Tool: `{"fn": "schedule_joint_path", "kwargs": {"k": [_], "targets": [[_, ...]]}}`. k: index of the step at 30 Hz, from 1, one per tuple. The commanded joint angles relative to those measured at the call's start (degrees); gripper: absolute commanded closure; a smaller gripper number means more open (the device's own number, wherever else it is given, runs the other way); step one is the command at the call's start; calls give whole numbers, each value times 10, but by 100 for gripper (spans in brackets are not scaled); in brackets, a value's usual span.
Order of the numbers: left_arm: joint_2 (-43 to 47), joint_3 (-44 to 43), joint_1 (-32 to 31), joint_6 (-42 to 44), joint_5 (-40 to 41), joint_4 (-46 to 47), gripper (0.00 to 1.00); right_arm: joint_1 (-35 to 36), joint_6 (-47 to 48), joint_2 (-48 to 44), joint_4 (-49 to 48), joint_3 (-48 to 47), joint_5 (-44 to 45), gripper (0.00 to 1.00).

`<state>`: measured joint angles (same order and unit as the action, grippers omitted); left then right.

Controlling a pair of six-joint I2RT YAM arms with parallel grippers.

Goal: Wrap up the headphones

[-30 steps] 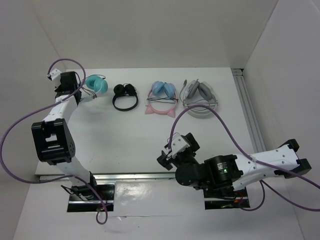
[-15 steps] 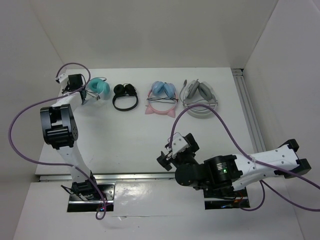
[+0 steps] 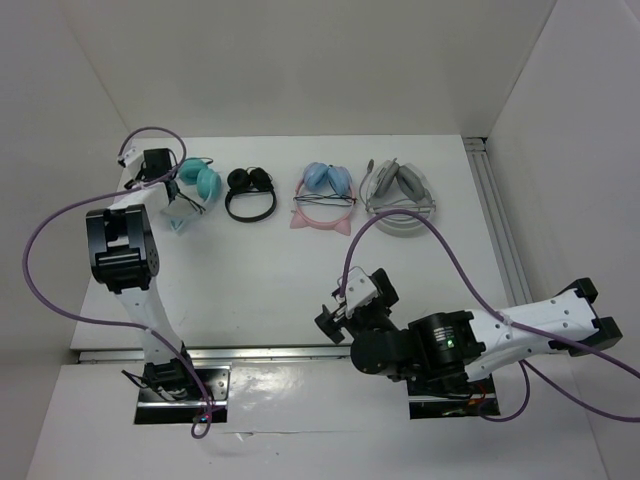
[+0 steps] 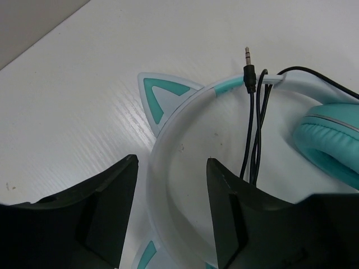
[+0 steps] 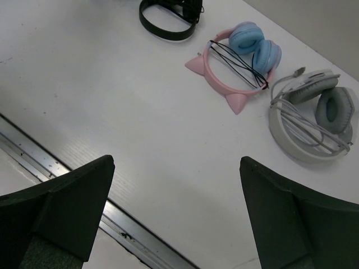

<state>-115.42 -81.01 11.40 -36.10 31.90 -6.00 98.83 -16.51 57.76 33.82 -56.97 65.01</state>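
Locates the teal cat-ear headphones (image 3: 197, 186) at the far left of the table (image 3: 250, 270), just beside the black headphones (image 3: 250, 180); finds the left gripper (image 4: 171, 168) spread astride the white headband (image 4: 167, 137), no longer pinching; finds the right gripper (image 5: 176, 168) spread and empty, well apart; notes the black cable (image 4: 251, 140) wound around the band, jack plug (image 4: 248, 63) free; judges the step as release, cable already wrapped; calls next for opening fully, then drawing the left gripper away; reads no brand, label or writing.

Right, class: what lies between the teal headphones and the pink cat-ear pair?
The black headphones sit between the teal headphones and pink pair, seen in the top view.
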Motion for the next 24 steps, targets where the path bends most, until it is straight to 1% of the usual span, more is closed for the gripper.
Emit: {"fn": "schedule_joint_path", "kwargs": {"k": [1, 4, 6, 7, 8, 9, 10, 12, 13, 14, 16, 17, 19, 20, 21, 22, 23, 24], "targets": [[8, -8, -6, 0, 19, 13, 35, 5, -17, -12, -2, 1, 6, 0], [40, -8, -11, 0, 19, 5, 35, 5, -17, -7, -2, 1, -1, 0], [69, -26, -11, 0, 31, -16, 32, 5, -23, -7, -2, 1, -1, 0], [80, -35, -11, -5, 31, -28, 27, 5, -23, -7, -2, 1, -7, 0], [91, -45, -11, -13, 37, -43, 12, 5, -23, -7, -2, 1, -7, 0], [102, -55, -11, -21, 49, -80, 8, 5, -23, -14, -2, -7, -7, 0], [132, -63, -11, -32, 57, -95, 0, 5, -32, -20, -2, -7, -14, 0], [174, -64, -11, -37, 65, -107, 0, 5, -32, -36, -9, -23, -14, 0], [198, -49, -11, -44, 71, -114, 0, 5, -40, -41, -9, -23, -14, 0], [247, -49, -11, -44, 52, -122, 0, 5, -40, -47, -16, -30, -14, 0], [294, -49, -11, -33, -6, -161, 0, 5, -52, -55, -5, -44, -14, 0], [340, -49, -11, -15, -96, -180, 0, 5, -69, -60, 4, -53, -14, 0], [393, -49, -29, -14, -155, -224, 0, 5, -105, -60, 53, -67, -14, 0], [424, -23, -37, 6, -206, -241, 0, 5, -146, -60, 75, -84, -5, 0], [500, 0, -56, 22, -236, -241, 0, 10, -163, -60, 94, -92, -5, 0], [544, 24, -66, 36, -262, -235, 0, 10, -177, -60, 135, -101, -5, 0], [589, 84, -74, 43, -278, -234, 0, 10, -194, -60, 158, -110, -5, 0], [633, 113, -81, 67, -327, -223, 0, 10, -217, -60, 180, -127, -11, 0]]}}
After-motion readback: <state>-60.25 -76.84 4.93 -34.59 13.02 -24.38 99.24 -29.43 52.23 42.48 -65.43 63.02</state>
